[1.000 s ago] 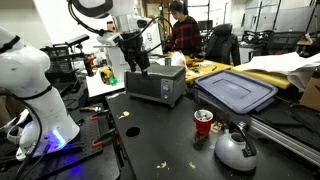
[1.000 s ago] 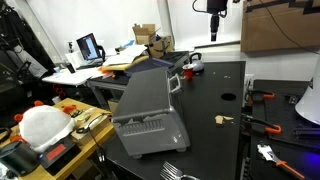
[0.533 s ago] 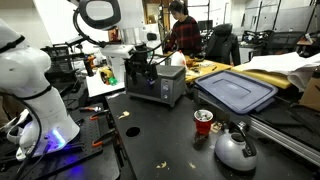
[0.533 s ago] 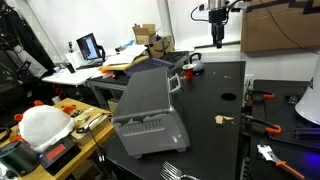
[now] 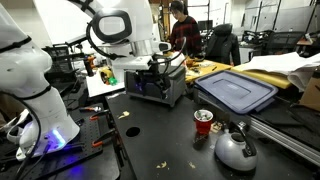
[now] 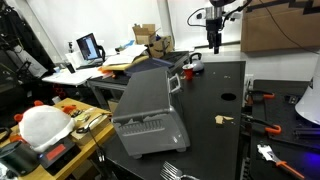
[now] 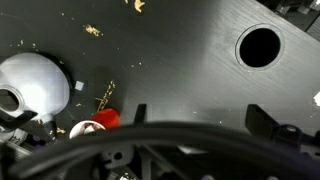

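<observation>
**First onlooker:** While the arm hangs over the black tabletop, what is its claw doing?

**Second onlooker:** It's holding nothing. It points straight down, well clear of the surface. In the wrist view its two fingers stand spread wide, with only bare tabletop between them.

**First onlooker:** So what's closest underneath?

**Second onlooker:** The red cup. It stands upright, off to one side of the claw, with something pale inside it. The white kettle is close by, round-bodied, further out on that same side.

**First onlooker:** Whereabouts on the tabletop is that?

**Second onlooker:** Toward the end that borders the blue bin lid. In an exterior view the cup sits a little in from that edge, and the kettle is nearer the corner.

**First onlooker:** And the toaster oven?

**Second onlooker:** The silver toaster oven is near the opposite end, well apart from the cup. A round hole in the tabletop lies on the claw's other side from the cup. Crumbs are scattered about the surface.
</observation>
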Action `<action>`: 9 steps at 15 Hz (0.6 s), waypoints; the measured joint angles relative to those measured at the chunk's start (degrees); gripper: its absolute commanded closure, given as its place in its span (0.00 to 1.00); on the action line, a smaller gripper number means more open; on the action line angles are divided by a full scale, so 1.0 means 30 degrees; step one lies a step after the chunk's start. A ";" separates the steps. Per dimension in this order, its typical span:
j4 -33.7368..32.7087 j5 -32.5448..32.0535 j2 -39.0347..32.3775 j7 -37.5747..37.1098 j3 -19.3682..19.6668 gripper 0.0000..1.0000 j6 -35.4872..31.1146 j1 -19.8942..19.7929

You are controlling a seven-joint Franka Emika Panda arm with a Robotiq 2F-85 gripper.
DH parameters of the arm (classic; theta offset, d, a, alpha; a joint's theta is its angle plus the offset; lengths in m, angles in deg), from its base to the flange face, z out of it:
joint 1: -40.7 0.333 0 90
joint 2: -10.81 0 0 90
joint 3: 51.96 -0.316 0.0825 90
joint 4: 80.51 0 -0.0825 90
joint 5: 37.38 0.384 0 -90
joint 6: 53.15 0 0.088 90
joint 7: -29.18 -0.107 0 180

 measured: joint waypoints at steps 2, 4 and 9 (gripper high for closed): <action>-0.0354 0.0391 -0.0947 0.0448 -0.0046 0.00 -0.0820 0.0013; -0.0869 0.1138 -0.1947 0.1089 -0.0186 0.00 -0.1267 0.0016; -0.2325 0.3264 -0.4153 0.2228 -0.0851 0.00 -0.1323 -0.0090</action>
